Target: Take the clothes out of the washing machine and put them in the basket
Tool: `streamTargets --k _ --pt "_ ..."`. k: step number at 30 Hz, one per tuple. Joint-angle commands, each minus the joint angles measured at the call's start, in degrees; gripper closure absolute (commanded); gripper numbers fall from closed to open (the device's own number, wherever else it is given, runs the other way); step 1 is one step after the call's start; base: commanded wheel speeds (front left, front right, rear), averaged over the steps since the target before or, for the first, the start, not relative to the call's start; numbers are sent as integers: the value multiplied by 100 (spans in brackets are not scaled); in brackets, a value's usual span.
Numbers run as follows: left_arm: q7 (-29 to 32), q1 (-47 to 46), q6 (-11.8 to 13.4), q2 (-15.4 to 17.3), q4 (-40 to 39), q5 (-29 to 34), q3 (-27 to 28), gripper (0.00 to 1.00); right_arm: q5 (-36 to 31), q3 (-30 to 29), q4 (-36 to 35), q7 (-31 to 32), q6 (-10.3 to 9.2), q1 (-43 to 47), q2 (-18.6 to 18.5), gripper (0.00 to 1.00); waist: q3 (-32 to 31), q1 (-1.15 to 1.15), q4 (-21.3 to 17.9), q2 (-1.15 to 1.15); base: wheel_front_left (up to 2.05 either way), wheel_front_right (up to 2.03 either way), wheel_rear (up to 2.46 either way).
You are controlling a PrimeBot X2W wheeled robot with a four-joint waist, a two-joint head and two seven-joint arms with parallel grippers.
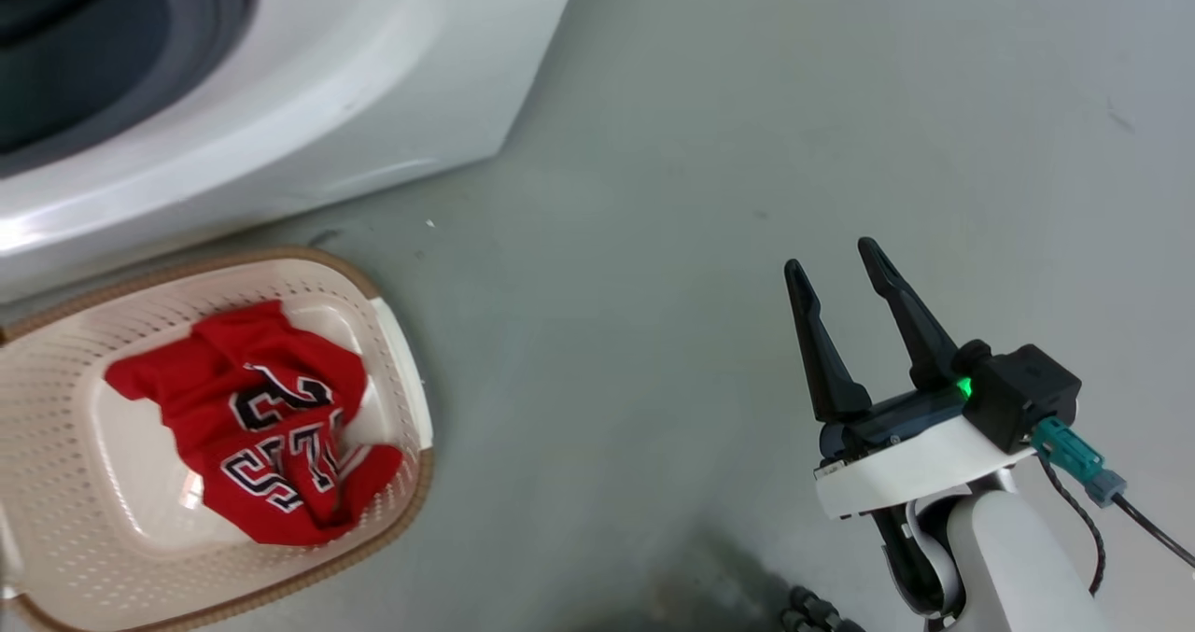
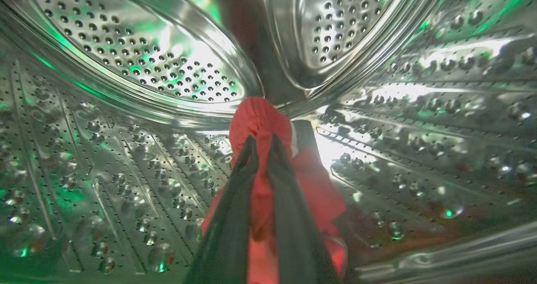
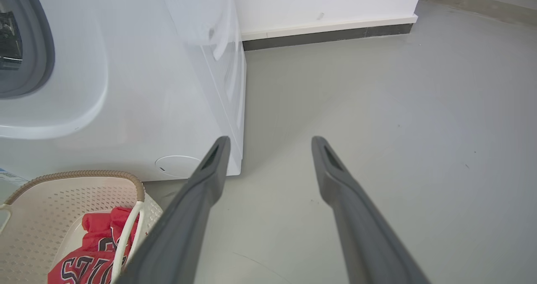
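Inside the washing machine's (image 1: 308,100) perforated steel drum (image 2: 138,66), my left gripper (image 2: 261,143) is shut on a red garment (image 2: 260,120) with a white trim band, bunched above and beside the fingertips. A red jersey (image 1: 271,427) with black white-outlined lettering lies crumpled in the cream basket (image 1: 56,483), which stands on the floor in front of the machine. The jersey (image 3: 88,259) and basket (image 3: 46,208) also show at the lower left of the right wrist view. My right gripper (image 1: 838,266) hangs open over bare floor to the right, holding nothing; its fingers (image 3: 201,183) are spread wide.
The machine's (image 3: 138,82) white front corner stands just left of my right gripper. Grey floor (image 1: 700,147) stretches to the right, up to a white wall with a dark skirting (image 3: 327,34). A black cable (image 1: 1083,511) trails from my right wrist.
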Motion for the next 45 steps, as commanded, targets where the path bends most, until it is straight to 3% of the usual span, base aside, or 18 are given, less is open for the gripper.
streamTargets --k 1,8,14,30,45 --pt "-80 126 16 8 53 -47 29 100 -11 -29 0 -10 -4 63 12 0 -224 0 132 0 0 0 0" --pt "-823 782 -123 -363 450 -355 117 100 -156 -120 136 14 -5 315 10 0 -937 0 352 0 0 0 0" --pt "-978 1354 -193 -632 390 -493 170 100 -225 -240 131 140 -4 598 10 0 -1524 0 531 0 0 0 0" --pt "-987 3144 -356 -994 -1312 -623 672 100 -378 -505 -211 487 -4 1171 10 0 -2669 0 1007 0 0 0 0" --pt "-981 4468 -501 -1610 -3114 -572 606 100 -546 -748 -634 782 -4 1596 11 0 -3100 0 1644 0 0 0 0"
